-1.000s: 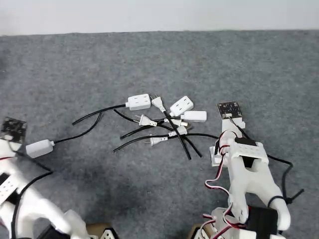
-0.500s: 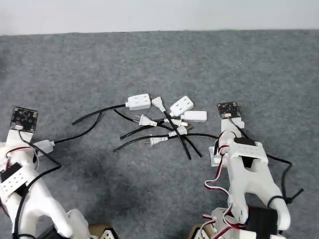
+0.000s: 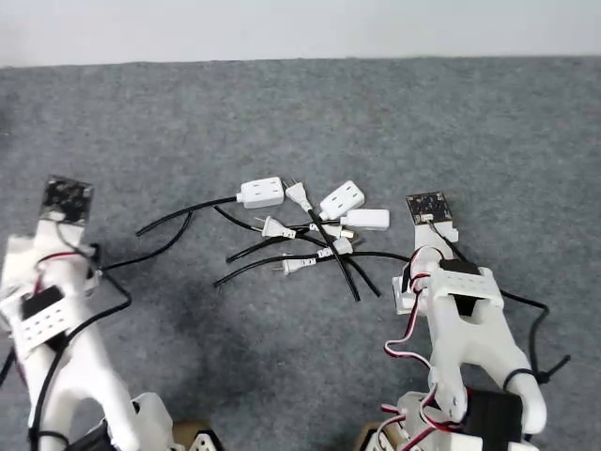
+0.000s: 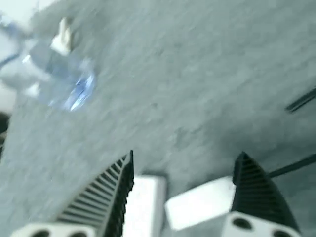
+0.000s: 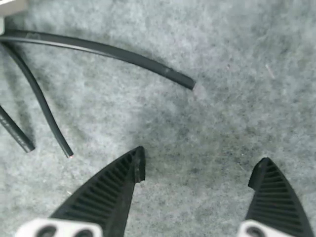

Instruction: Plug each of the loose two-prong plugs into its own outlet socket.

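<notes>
Swung the left arm (image 3: 52, 291) in over the lone white outlet socket (image 4: 197, 202) since a second ago; right arm (image 3: 465, 301) unmoved. Left claw (image 4: 185, 157) spread wide, over that socket, nothing clamped; contact with the pads unclear. Ahead and to the right of it, well apart: pile of loose plugs (image 3: 272, 227) and sockets (image 3: 261, 193) on black cords (image 3: 338, 268). Right claw (image 5: 202, 157) also spread, over bare carpet (image 5: 222, 74), black cord ends (image 5: 190, 85) just ahead of the tips, pile ahead-left.
</notes>
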Robot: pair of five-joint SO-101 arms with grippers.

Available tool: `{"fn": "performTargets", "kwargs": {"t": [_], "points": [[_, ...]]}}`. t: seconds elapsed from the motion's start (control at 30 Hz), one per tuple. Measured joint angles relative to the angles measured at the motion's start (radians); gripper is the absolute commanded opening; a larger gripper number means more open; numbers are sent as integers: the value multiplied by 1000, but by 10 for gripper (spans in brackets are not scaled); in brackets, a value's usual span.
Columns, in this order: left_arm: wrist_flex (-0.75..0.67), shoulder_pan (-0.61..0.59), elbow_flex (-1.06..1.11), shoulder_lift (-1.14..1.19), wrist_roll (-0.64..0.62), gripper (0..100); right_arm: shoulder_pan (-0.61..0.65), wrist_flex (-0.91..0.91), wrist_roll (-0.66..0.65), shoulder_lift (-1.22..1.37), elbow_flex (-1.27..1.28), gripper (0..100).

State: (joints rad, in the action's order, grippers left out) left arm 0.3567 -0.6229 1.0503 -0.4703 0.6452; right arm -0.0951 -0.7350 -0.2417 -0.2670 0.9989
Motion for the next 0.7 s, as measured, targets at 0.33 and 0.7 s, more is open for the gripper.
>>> {"fn": "performTargets", "kwargs": {"t": [0.33,0.7], "points": [[-40,87,0,55,-51,305,0,0,0,0,0,339],[-146,11,-107,437,-37,274,0,0,0,0,0,339]]}}
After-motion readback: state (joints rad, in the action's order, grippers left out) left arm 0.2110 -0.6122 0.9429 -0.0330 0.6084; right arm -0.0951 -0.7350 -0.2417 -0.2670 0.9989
